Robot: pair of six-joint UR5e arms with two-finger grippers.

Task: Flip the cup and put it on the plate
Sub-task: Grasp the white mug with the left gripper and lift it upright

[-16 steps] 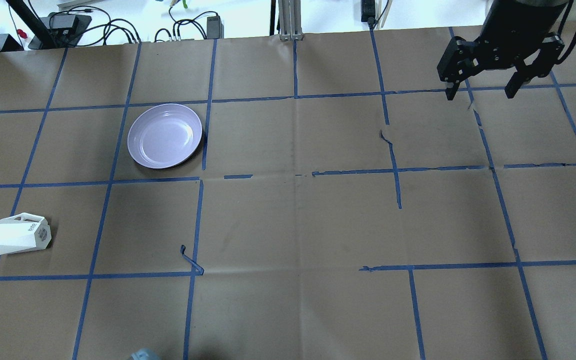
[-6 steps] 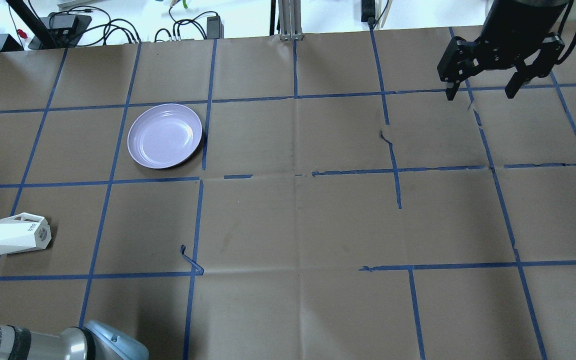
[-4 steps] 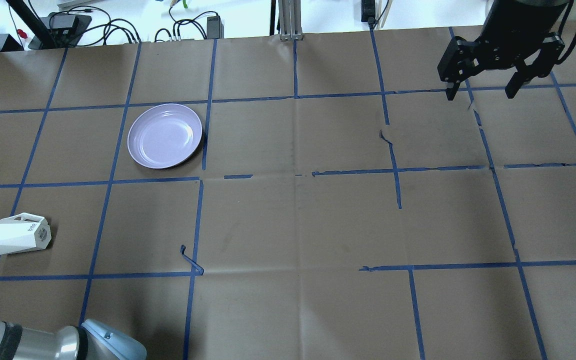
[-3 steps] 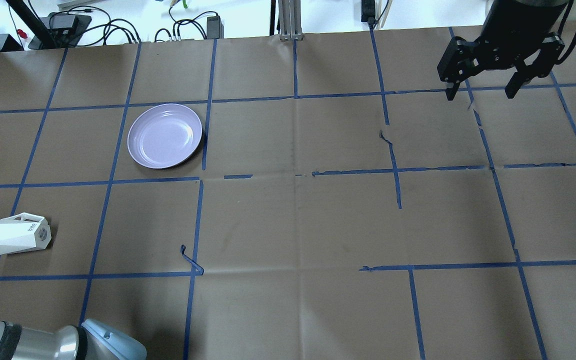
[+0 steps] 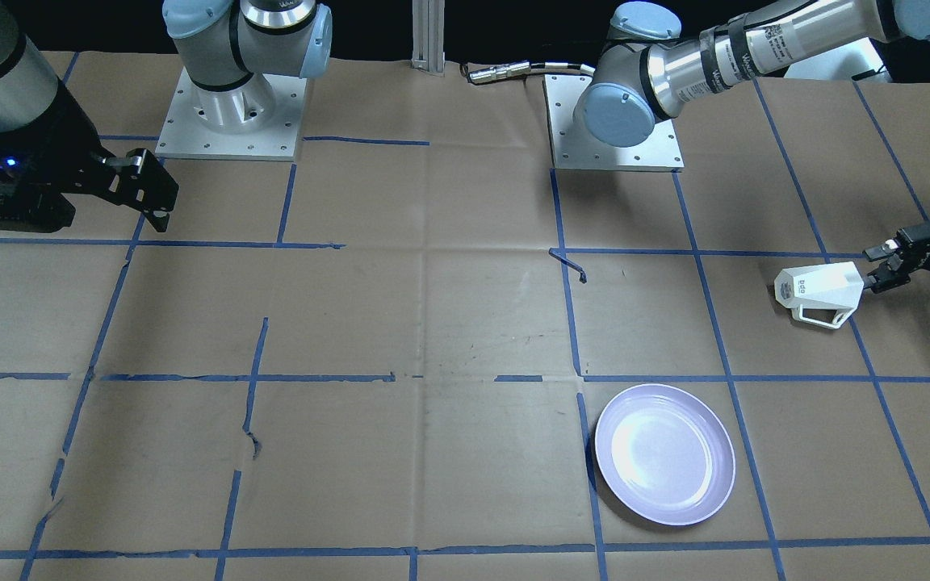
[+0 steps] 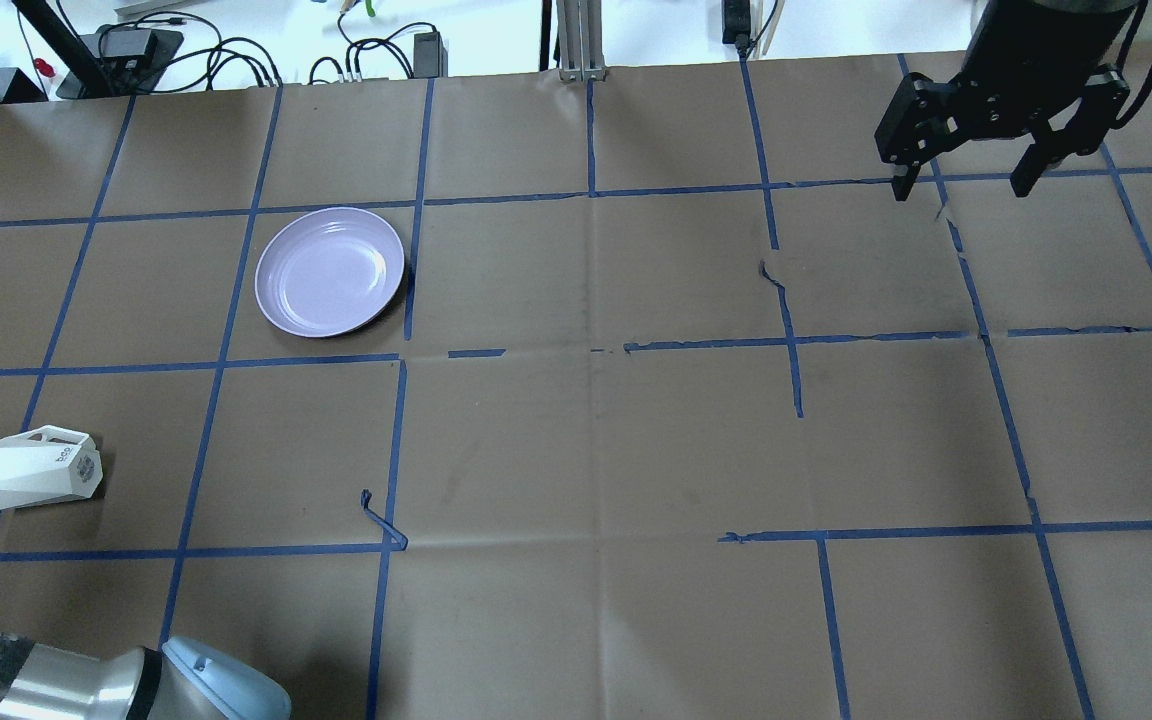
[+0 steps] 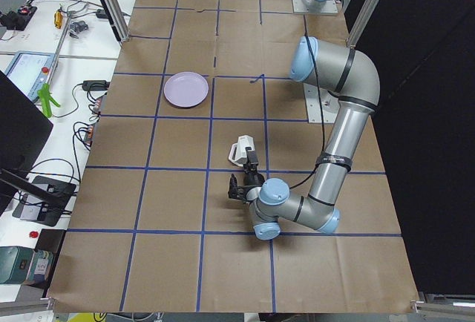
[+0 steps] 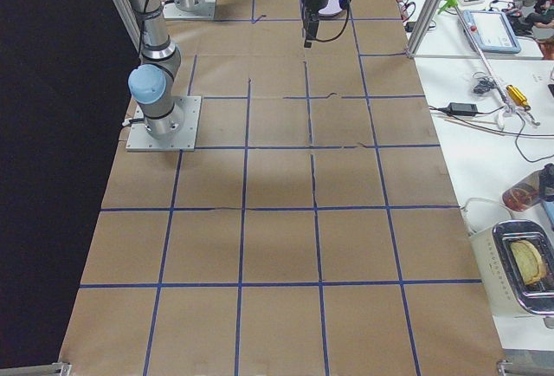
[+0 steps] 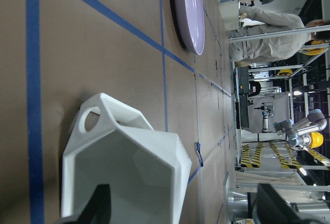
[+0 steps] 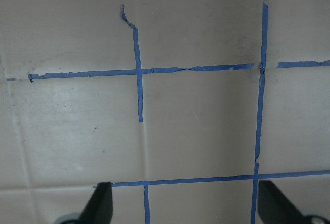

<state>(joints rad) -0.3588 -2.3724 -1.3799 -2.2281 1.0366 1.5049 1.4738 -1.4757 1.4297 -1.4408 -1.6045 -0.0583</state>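
The white faceted cup (image 6: 34, 468) lies on its side near the table's left edge, its marked base toward the table's middle. It also shows in the front view (image 5: 820, 286) and the left view (image 7: 243, 149). The left wrist view looks straight into its open mouth (image 9: 124, 177), handle at upper left. My left gripper (image 5: 871, 269) is open and low, right at the cup's mouth, with one finger (image 9: 98, 206) in front of the rim. The lavender plate (image 6: 330, 271) sits further back, seen edge-on in the left wrist view (image 9: 190, 12). My right gripper (image 6: 961, 185) is open, empty and far right.
The table is brown paper with a blue tape grid (image 6: 591, 350). A loose curl of tape (image 6: 381, 520) sticks up right of the cup. Part of my left arm lies at the near left corner. Cables and power bricks (image 6: 236, 50) lie beyond the far edge.
My left arm has come into the overhead view at the bottom left, and its gripper now shows at the left edge beside the cup. Cup, plate and right arm have not moved.
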